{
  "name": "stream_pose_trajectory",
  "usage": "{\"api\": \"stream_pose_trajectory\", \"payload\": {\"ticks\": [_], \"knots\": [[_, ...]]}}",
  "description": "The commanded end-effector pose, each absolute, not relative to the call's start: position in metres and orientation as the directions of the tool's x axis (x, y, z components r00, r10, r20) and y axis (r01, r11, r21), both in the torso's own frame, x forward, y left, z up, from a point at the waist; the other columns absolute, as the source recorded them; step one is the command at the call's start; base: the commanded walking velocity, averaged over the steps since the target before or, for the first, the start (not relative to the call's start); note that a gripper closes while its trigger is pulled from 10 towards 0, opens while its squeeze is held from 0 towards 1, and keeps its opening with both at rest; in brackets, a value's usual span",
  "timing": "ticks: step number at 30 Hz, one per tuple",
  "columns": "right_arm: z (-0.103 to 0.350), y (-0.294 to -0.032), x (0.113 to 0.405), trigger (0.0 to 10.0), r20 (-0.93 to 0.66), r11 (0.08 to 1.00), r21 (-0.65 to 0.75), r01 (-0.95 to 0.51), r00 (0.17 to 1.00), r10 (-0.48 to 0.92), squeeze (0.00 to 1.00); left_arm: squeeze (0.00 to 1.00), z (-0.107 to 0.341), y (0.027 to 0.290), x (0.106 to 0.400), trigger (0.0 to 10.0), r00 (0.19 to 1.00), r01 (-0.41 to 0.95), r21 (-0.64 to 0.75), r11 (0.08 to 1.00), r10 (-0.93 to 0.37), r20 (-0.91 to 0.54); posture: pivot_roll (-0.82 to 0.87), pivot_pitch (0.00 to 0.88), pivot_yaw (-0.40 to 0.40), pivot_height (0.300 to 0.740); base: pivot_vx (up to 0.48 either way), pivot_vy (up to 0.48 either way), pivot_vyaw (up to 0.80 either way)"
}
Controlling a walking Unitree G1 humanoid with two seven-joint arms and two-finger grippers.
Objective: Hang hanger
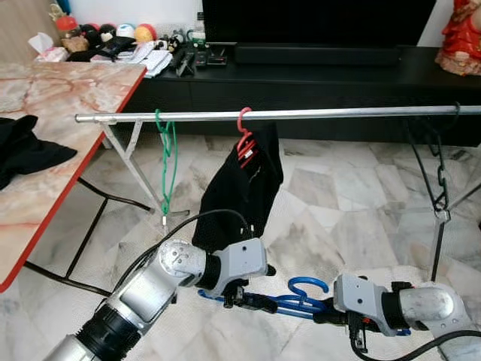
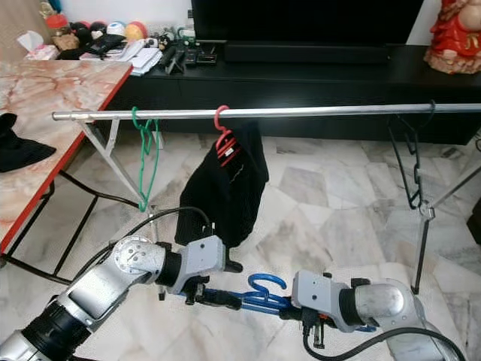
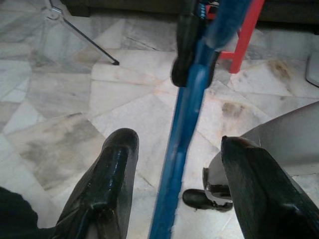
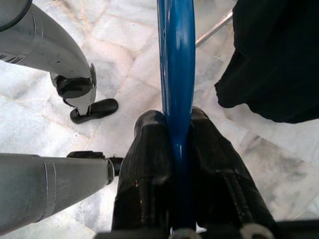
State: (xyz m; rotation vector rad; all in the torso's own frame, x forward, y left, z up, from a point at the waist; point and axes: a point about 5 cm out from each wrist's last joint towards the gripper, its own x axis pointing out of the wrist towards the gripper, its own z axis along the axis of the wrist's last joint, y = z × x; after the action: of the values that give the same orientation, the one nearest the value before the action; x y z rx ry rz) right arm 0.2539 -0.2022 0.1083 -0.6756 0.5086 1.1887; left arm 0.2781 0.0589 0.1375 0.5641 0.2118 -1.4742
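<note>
Right gripper [image 4: 177, 149]: fingers clamped on the blue hanger [image 1: 301, 299], which I hold high over the floor; left gripper [image 3: 174, 159]: fingers apart, straddling the hanger's bar without closing on it. Rail: a green hanger [image 1: 168, 162] near its left end, a red hanger [image 1: 246, 139] with a black garment [image 1: 244, 188] beside it. Status, by my reading: blue hanger gripped, not yet hung; hooking over the rail remains.

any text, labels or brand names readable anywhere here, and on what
None can be read.
Clutter on the black TV bench: any print is too small to read.
Blue hanger, held by the right gripper, with the left gripper at its other end: no marking visible.
</note>
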Motion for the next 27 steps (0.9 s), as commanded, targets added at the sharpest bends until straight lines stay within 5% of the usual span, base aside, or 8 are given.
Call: {"api": "stream_pose_trajectory", "payload": {"ticks": [1,16,17,19,20,22,27], "knots": [[0.116,-0.195,0.254,10.0,-0.661,0.198,-0.228,-0.953,0.301,0.688,0.00,0.00,0.130,0.057,0.277,10.0,0.107,0.975,0.224,-0.008,-0.861,-0.498,-0.04,0.158,0.020,0.740,0.000,0.000,0.00],[0.124,-0.183,0.247,10.0,-0.645,0.162,-0.229,-0.960,0.274,0.713,0.00,0.00,0.122,0.050,0.281,10.0,0.127,0.979,0.202,0.030,-0.864,-0.488,-0.05,0.156,0.021,0.740,0.000,0.000,0.00],[0.124,-0.183,0.247,10.0,-0.646,0.163,-0.229,-0.960,0.275,0.712,0.00,0.00,0.122,0.050,0.281,8.5,0.127,0.979,0.201,0.031,-0.865,-0.486,-0.05,0.155,0.021,0.740,0.000,0.000,0.00],[0.123,-0.183,0.246,10.0,-0.647,0.162,-0.226,-0.961,0.272,0.712,0.00,0.00,0.122,0.049,0.281,1.6,0.125,0.980,0.199,0.031,-0.869,-0.478,-0.05,0.155,0.020,0.740,0.000,0.000,0.00],[0.123,-0.183,0.246,10.0,-0.647,0.161,-0.225,-0.961,0.271,0.713,0.00,0.00,0.122,0.049,0.281,1.6,0.123,0.980,0.198,0.031,-0.871,-0.476,-0.05,0.152,0.019,0.740,0.000,0.000,0.00],[0.122,-0.182,0.246,10.0,-0.648,0.160,-0.223,-0.962,0.269,0.713,0.00,0.00,0.123,0.048,0.280,0.0,0.117,0.981,0.192,0.028,-0.874,-0.471,-0.05,0.152,0.019,0.740,0.000,0.000,0.00],[0.124,-0.180,0.248,10.0,-0.638,0.167,-0.233,-0.958,0.280,0.717,0.00,0.00,0.123,0.048,0.278,0.0,0.099,0.984,0.179,0.015,-0.877,-0.470,-0.05,0.150,0.019,0.740,0.000,0.000,0.00]]}}
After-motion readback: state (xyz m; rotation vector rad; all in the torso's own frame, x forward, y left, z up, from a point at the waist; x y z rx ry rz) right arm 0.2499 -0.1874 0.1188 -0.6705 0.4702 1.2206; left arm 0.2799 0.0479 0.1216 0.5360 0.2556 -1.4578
